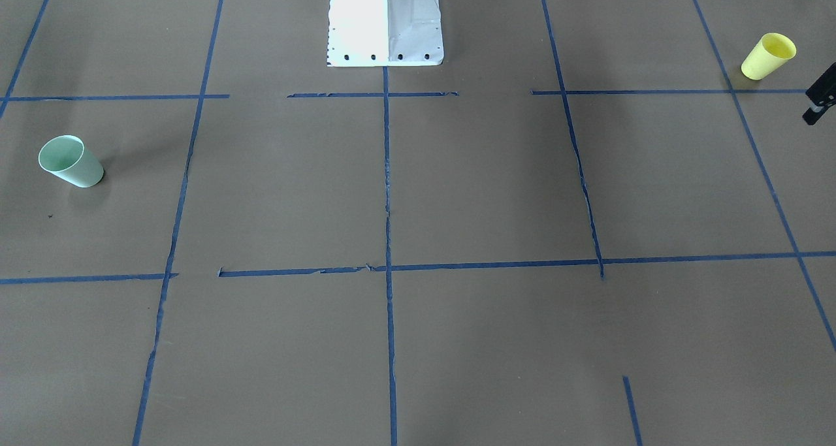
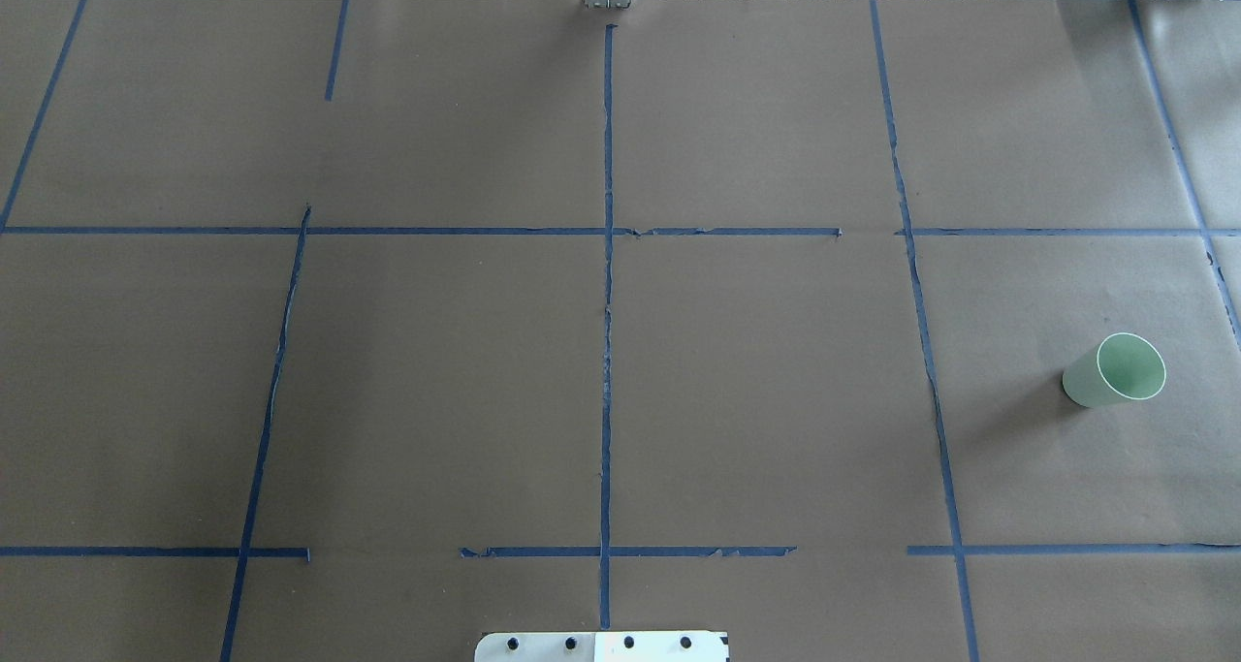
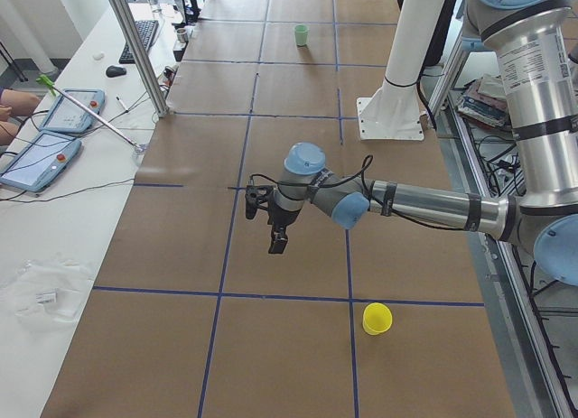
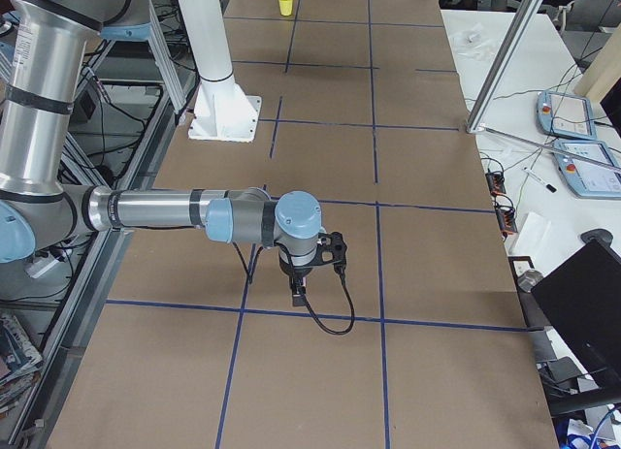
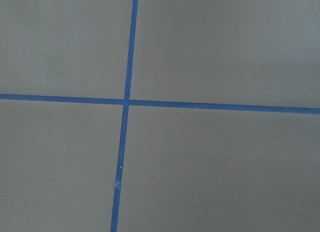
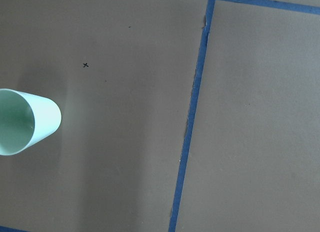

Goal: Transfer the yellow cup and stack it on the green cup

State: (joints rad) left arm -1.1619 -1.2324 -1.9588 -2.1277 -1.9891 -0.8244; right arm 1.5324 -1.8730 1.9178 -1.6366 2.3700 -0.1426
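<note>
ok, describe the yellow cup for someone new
From the white robot base, follow the brown table to its end on the robot's left. The yellow cup stands there upright. It is bright yellow; the green cup, the only other cup, stands at the opposite end.

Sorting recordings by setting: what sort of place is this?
Probably a robotics lab: a paper-covered table gridded with blue tape, the left arm and right arm reaching over it, and teach pendants on a side bench.
</note>
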